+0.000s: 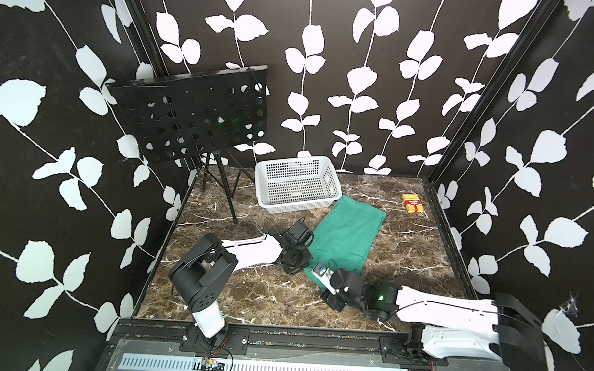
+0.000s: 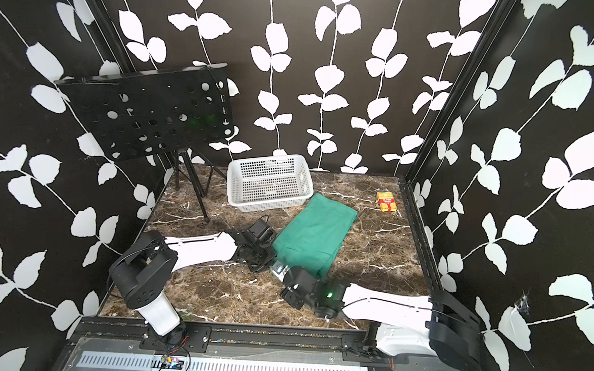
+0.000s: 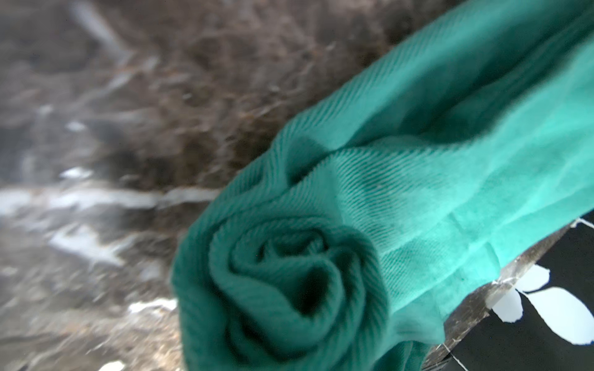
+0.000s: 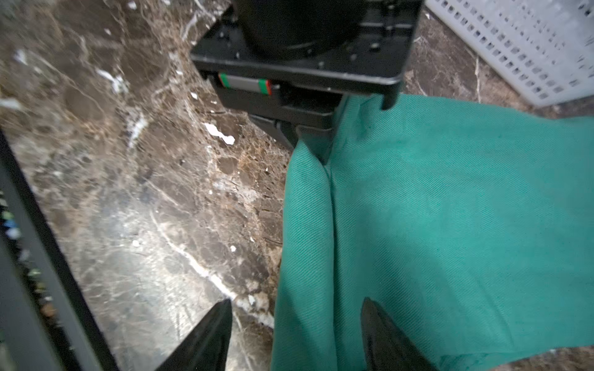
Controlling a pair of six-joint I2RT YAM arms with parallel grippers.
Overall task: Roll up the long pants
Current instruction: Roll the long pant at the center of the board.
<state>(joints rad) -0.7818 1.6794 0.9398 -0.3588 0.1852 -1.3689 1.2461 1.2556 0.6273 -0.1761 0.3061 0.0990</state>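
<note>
1. Long pants [image 1: 347, 231]: lay folded on table [image 1: 248, 295], just beside basket [image 1: 297, 184]; near end rolled.
2. Your left gripper [image 4: 313, 144]: pinched the roll's end.
3. Your right gripper [image 4: 297, 300]: jaws apart, astride the roll.
4. Step: probably mid-roll regrip. Next, you likely needed the right closed, then another turn.

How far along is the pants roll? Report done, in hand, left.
Done: the near end of the long pants is wound into a tight spiral. In hand: the left gripper is shut on a fold of the cloth; the right gripper is open over the cloth edge. Left: most of the length lies flat toward the white basket, unrolled.
</note>
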